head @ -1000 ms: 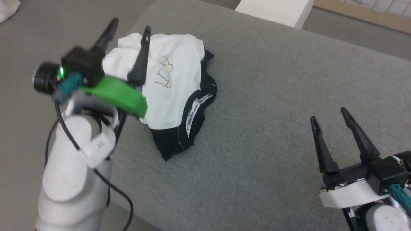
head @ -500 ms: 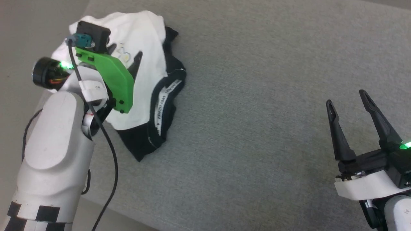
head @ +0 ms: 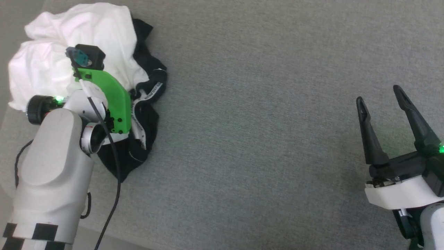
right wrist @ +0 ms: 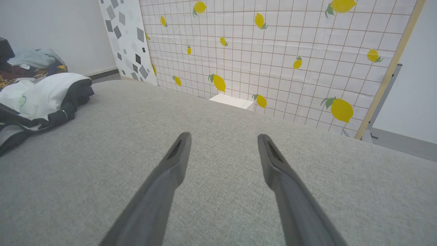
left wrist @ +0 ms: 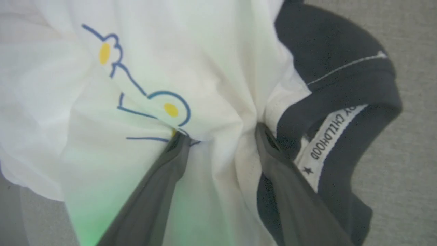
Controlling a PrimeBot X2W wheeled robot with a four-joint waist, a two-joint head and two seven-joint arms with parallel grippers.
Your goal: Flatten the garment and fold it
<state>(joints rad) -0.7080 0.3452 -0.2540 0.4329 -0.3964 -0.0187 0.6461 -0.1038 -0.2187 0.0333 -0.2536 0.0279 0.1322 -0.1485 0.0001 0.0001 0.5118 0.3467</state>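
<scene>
Where grey surface (right wrist: 85,177) ends, lemon-print panel (right wrist: 273,51) (gridded) rises.

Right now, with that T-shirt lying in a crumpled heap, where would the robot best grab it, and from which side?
Probably the raised white fold beside the black collar, taken from above. The garment lies bunched on the grey surface, so no flat edge offers itself. The left gripper, open, straddles that ridge and could pinch it.
</scene>
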